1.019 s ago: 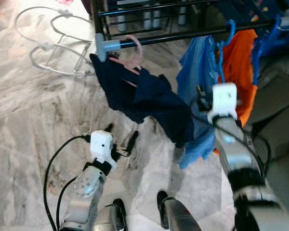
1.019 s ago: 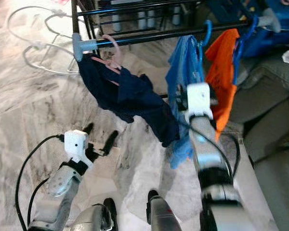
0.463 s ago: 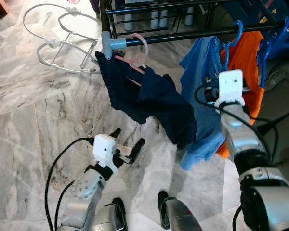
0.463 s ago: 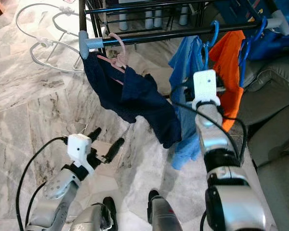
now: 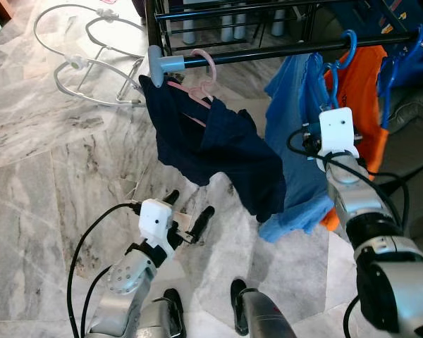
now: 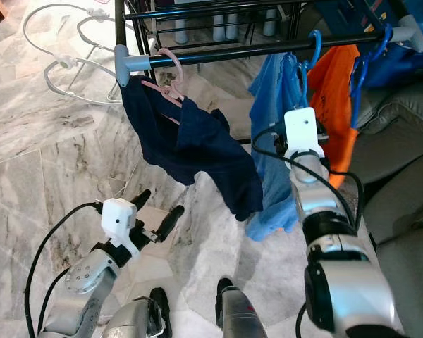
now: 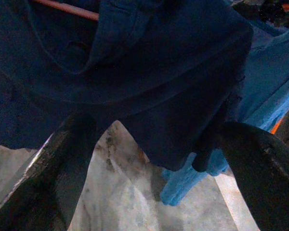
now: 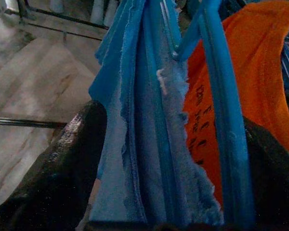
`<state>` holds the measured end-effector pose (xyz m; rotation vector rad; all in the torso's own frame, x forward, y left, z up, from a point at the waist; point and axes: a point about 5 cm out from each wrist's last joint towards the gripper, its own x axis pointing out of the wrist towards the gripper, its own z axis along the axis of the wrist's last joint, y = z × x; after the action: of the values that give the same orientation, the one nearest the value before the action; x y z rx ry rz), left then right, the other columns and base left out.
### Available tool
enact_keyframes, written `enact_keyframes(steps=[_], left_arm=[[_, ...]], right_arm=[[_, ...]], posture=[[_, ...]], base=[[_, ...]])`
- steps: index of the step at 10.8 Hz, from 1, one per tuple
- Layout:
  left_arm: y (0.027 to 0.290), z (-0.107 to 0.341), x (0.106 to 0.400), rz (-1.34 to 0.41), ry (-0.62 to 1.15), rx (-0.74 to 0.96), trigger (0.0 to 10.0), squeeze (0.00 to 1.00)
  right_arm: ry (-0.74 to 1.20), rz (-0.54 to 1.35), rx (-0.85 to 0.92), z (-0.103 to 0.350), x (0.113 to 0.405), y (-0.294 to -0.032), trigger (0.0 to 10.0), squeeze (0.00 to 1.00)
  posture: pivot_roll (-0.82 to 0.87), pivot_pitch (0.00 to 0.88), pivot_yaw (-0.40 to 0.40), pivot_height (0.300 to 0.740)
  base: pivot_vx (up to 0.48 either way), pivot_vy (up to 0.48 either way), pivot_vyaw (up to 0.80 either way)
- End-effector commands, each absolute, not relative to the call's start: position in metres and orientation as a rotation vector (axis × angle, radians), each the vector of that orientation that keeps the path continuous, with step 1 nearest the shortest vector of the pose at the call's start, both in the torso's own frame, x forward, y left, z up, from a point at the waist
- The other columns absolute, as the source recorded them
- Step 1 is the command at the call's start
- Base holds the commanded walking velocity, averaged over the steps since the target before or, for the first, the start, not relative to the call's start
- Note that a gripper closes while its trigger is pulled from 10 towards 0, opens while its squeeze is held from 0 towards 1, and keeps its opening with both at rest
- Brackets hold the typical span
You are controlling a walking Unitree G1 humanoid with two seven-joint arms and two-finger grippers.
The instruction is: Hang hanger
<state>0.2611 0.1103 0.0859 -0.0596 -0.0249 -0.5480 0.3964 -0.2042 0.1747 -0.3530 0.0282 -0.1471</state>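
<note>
A black rack rail point(image 5: 268, 53) with a grey end cap crosses the top. A pink hanger point(image 5: 201, 77) hangs on it with a navy garment point(image 5: 218, 151). Further right, a blue hanger point(image 5: 345, 53) hooked over the rail carries a light blue garment point(image 5: 292, 134), next to an orange garment point(image 5: 363, 91). My right gripper point(image 8: 173, 120) is raised to the light blue garment, open, with the cloth and the blue hanger between its spread fingers point(image 8: 72, 154). My left gripper point(image 5: 189, 208) is low over the marble floor, open and empty, below the navy garment.
A white wire stand point(image 5: 84, 70) lies on the floor at the far left. A grey sofa point(image 6: 402, 176) is close on the right, behind my right arm. More blue items hang at the rail's right end point(image 6: 388, 49). My feet point(image 5: 240, 299) are at the bottom.
The camera swung slightly left a second ago. Since then my right gripper has sunk slightly along the light blue garment, whose lower hem swung left. The left gripper has hardly moved.
</note>
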Motion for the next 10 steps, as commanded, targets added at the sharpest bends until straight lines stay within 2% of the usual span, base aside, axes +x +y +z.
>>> enact_keyframes(steps=[1,10], left_arm=[[0.111,0.08,0.256,-0.552,0.009,-0.054,10.0,0.0],[0.107,0.072,0.255,-0.562,0.048,-0.039,10.0,0.0]], right_arm=[[0.049,-0.15,-0.381,0.174,0.397,-0.207,0.0,0.0],[0.03,-0.126,-0.386,0.184,0.399,-0.215,0.0,0.0]], posture=[[-0.16,0.304,0.026,0.74],[-0.16,0.302,0.026,0.74]], base=[[0.0,0.0,0.0],[0.0,0.0,0.0]])
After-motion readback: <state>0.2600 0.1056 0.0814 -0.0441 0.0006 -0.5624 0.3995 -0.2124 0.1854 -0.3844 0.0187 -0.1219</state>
